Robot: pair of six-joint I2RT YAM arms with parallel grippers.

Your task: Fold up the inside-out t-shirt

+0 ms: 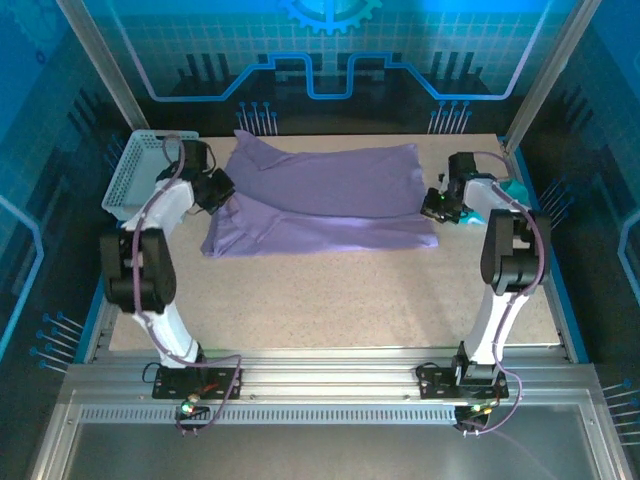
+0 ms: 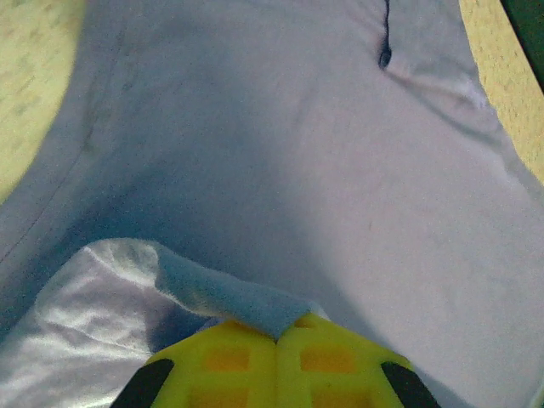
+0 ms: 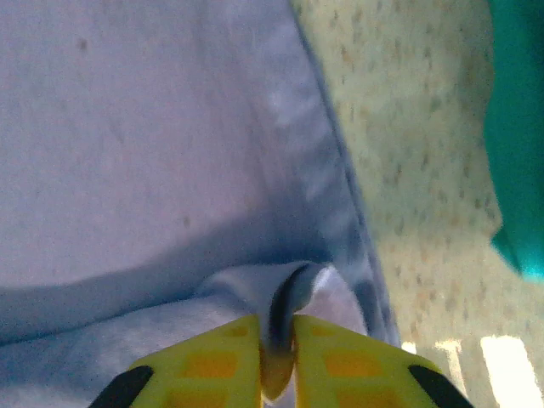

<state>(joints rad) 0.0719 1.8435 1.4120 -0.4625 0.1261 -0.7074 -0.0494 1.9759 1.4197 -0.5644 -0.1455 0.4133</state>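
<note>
Cloth pinched at both ends: the inside-out t-shirt (image 1: 320, 195) lies across the far half of the worktop (image 1: 330, 300), one lavender layer doubled over the other, between the two arms. The left pincer (image 2: 276, 333) is closed tight on a small ridge of fabric at the shirt's left edge. The right pincer (image 3: 276, 344) grips a thin fold by the hem on the right, its fingers parted only by the cloth between them.

Both bites look shallow, right at the fingertips, so a firm pull could let the fabric slip free, more likely on the right. If either pincer has caught just one layer, a lift would probably peel the layers apart and undo the fold. Uneven travel by the two arms would likely skew the edges. A teal garment (image 3: 518, 127) lies near the right pincer and could be snagged by a wide swing. The mesh basket (image 1: 135, 175) sits close beside the left arm at the far left corner and might be knocked.

The worktop is beige, speckled and matte, edged by aluminium rails (image 1: 320, 385). Blue-lit panels (image 1: 330, 60) with a circuit pattern close off the back.
</note>
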